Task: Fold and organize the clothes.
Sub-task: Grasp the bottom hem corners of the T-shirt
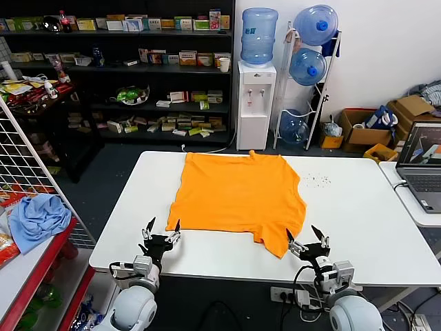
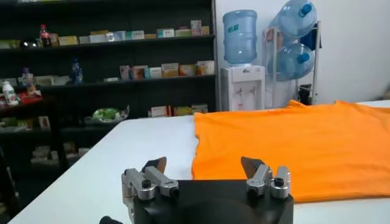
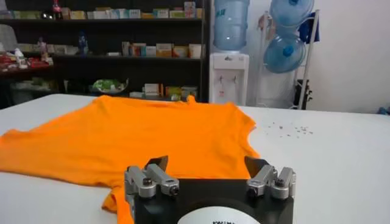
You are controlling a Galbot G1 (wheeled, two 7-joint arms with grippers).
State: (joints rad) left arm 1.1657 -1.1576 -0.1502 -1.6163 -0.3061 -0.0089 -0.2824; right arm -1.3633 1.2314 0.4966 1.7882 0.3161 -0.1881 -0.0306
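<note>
Head view: the orange T-shirt (image 1: 238,194) is spread flat at the centre of the white table (image 1: 365,221). The left end effector (image 1: 161,229) and right end effector (image 1: 307,240) are held open at the lower frame, near the shirt's front edge.

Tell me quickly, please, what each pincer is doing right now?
Left pincer: open, holding nothing, near the orange T-shirt.
Right pincer: open, holding nothing.
</note>
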